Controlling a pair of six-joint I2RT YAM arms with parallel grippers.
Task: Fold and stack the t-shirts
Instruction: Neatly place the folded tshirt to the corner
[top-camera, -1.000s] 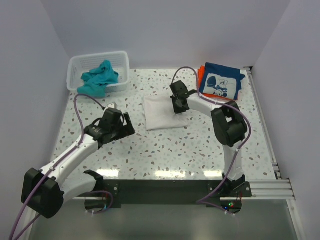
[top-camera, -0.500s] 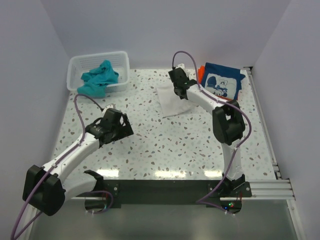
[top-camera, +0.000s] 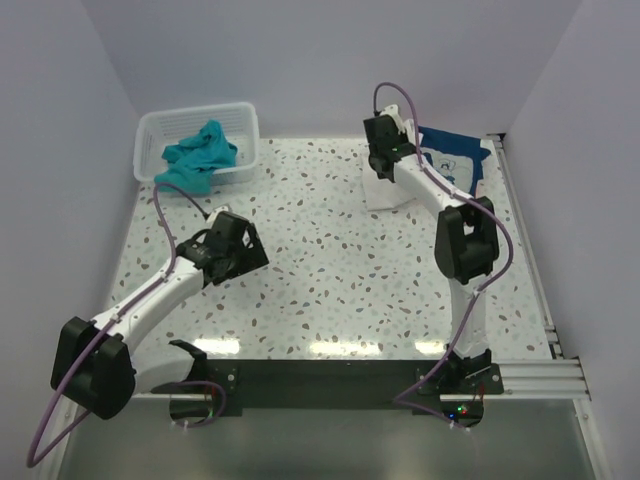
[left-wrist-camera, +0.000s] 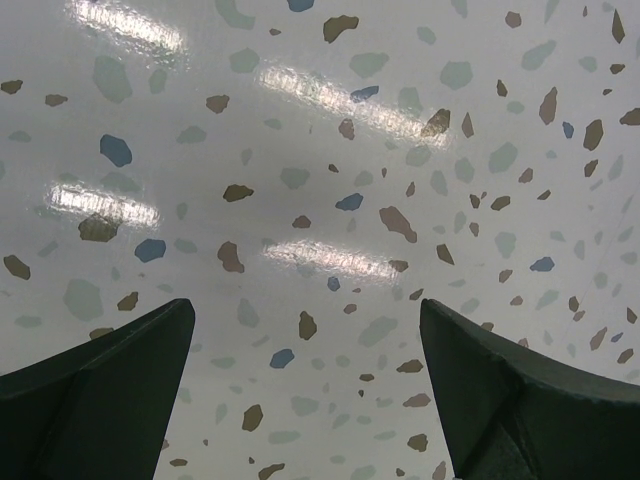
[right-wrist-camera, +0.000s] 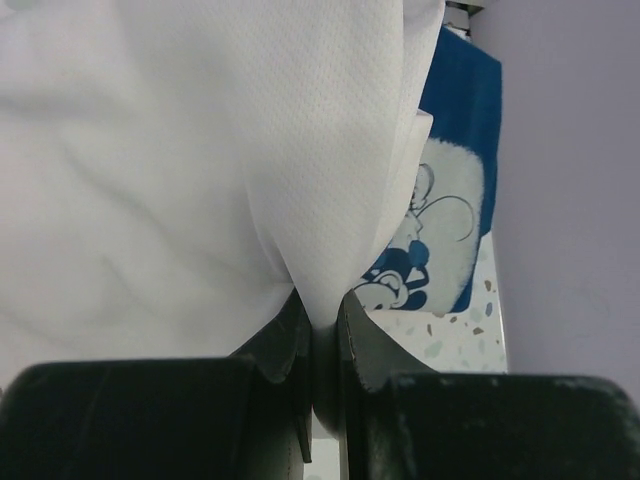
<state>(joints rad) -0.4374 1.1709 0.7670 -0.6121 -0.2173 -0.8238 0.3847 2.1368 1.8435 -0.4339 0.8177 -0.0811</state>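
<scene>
**Top view**
- Right gripper (top-camera: 383, 162): you see it at the far right of the table (top-camera: 330, 280), clamped on the folded white t-shirt (top-camera: 390, 190). A second ago that shirt lay flat near the table's middle. It now hangs lifted from the fingers, its lower edge next to the navy t-shirt (top-camera: 458, 165).
- Navy t-shirt: folded in the far right corner, partly hidden by the arm. You cannot tell here whether the white cloth touches it yet.
- Teal t-shirt (top-camera: 200, 152): crumpled in the white basket (top-camera: 150, 128) at the far left, unfolded and not moved.
- Left gripper (top-camera: 240, 252): low over bare table at centre-left, well apart from any cloth and hardly shifted.

**Left wrist view**
- Left gripper (left-wrist-camera: 305, 310): fingers spread wide, nothing between them, only speckled tabletop below.

**Right wrist view**
- Right gripper (right-wrist-camera: 320, 310): jaws pinched tight on a gathered edge of the white t-shirt, which fills most of your view.
- Navy t-shirt (right-wrist-camera: 465, 110): its white cartoon print shows just behind the hanging cloth.

**Reading for you**
- The white shirt's fold looks finished and it is being carried to the stack. It is not yet set down and let go. The teal shirt is still to do.
</scene>
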